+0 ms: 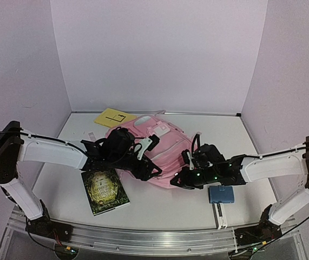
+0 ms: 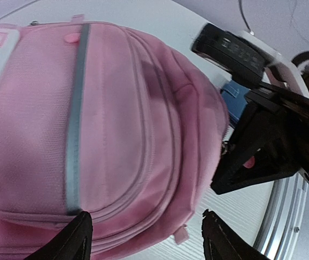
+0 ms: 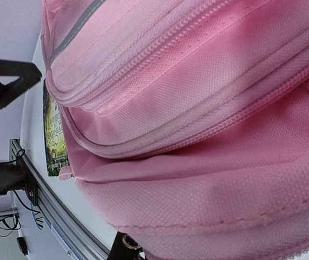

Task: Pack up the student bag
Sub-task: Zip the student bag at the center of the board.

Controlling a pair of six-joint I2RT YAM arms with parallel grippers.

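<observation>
The student bag [image 1: 162, 145], a soft pink backpack, lies flat in the middle of the table. It fills the left wrist view [image 2: 89, 124] and the right wrist view [image 3: 197, 108]. My left gripper [image 1: 145, 164] is open and empty, its fingertips [image 2: 78, 235] spread just above the bag's near edge. My right gripper [image 1: 184, 176] sits at the bag's near right corner. In the left wrist view it [image 2: 222, 181] looks shut, with a bit of pink between its fingers and a metal zip ring [image 3: 127, 246] beside it. In its own view the fabric hides all but a bit of its fingers.
A dark green book [image 1: 104, 190] lies at the front left and also shows in the right wrist view [image 3: 54, 141]. A blue case [image 1: 222, 194] lies at the front right, a yellow pad [image 1: 113, 117] behind the bag. A metal rail [image 1: 154, 238] runs along the near edge.
</observation>
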